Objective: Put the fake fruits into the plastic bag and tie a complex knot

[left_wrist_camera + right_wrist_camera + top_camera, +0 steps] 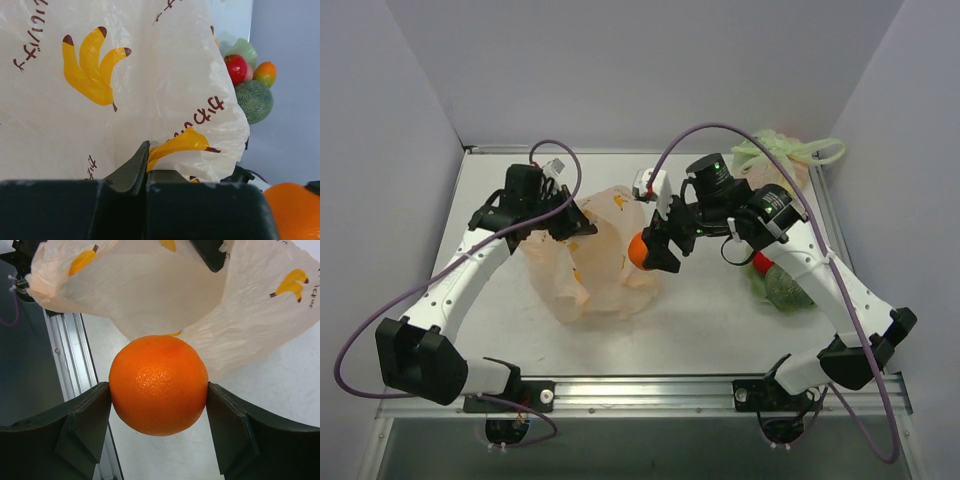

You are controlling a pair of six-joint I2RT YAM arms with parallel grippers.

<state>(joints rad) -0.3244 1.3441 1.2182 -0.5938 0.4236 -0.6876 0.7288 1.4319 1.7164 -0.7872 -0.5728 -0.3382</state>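
The plastic bag point(590, 270), peach film printed with yellow bananas, lies crumpled at mid-table. My left gripper point(568, 220) is shut on its upper left edge; in the left wrist view the film point(125, 75) is pinched between the closed jaws point(145, 152). An orange fake fruit point(158, 384) sits between my right gripper's fingers point(227, 422), both pads pressed on its sides. That gripper point(645, 250) holds it just in front of the bag's open mouth point(150, 295). More fake fruits lie at the right: a red one point(762, 263) and a dark green bumpy one point(785, 288). No knot is in view on the banana-print bag.
A pale green bag point(775, 155) with green handles sits at the back right corner. The left wrist view shows the fruit pile with a red piece point(236, 68), a small orange piece point(265, 73) and the bumpy green one point(254, 101). Walls close in the table's sides and back.
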